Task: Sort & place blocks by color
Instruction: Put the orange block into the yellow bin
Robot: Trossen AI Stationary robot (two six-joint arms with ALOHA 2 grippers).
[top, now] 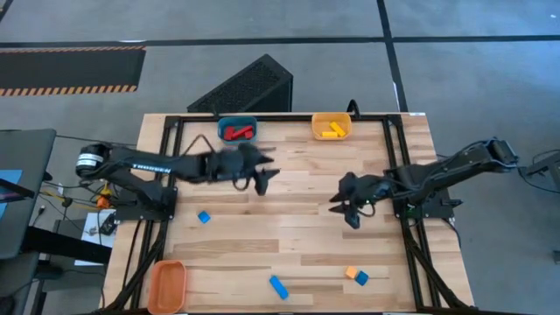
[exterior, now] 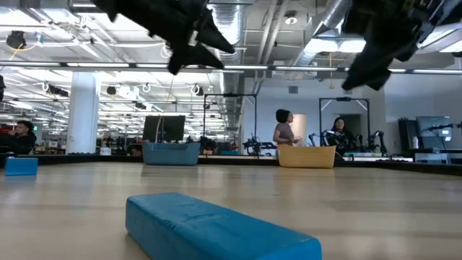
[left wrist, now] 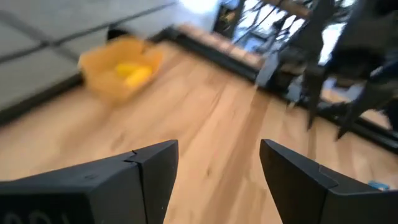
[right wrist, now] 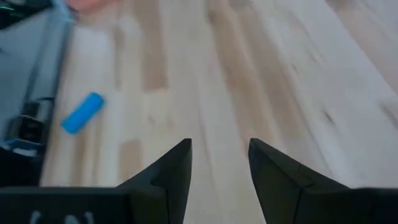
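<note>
High view: both grippers, left (top: 262, 178) and right (top: 348, 210), are held mid-desk (top: 289, 254), fingers parted, empty; blue bar (top: 278, 287) is seen near the front edge.

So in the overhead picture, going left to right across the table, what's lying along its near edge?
Orange bin → blue bar → orange block, touching a blue block on its right.

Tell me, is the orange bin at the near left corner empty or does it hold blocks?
Empty. In the high view the orange bin shows only its bare floor; no block lies inside it.
</note>
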